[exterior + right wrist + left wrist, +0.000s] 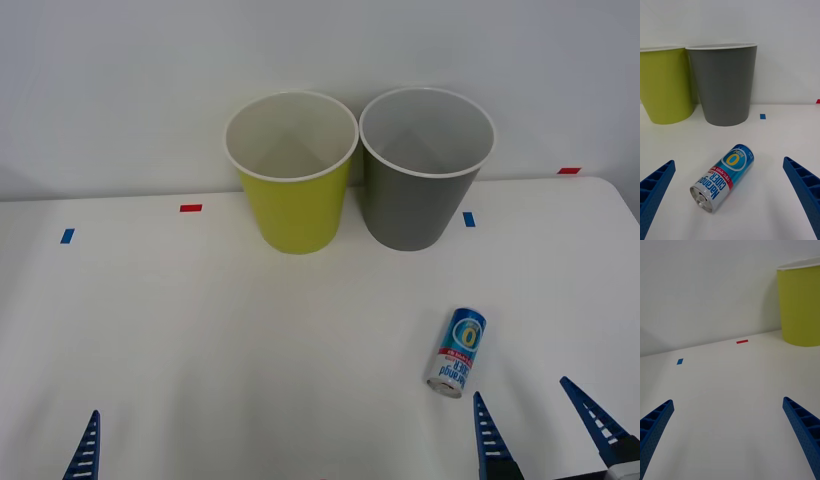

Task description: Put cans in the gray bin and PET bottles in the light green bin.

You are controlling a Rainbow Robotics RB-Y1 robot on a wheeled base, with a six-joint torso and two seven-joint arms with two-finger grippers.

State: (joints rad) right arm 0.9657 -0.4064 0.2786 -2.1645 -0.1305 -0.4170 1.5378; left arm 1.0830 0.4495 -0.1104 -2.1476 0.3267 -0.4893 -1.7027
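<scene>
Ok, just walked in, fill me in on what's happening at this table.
A two-armed robot is sorting recyclables, and nothing is held yet. The blue Narangd Cider can lies on its side on the white table, just ahead of the open right gripper. The gray bin and the light green bin stand upright side by side at the back. The left gripper is open over bare table on the left.

Blue can [456, 351] lies sideways before upright gray bin [420, 190], light green bin [295, 190].
</scene>
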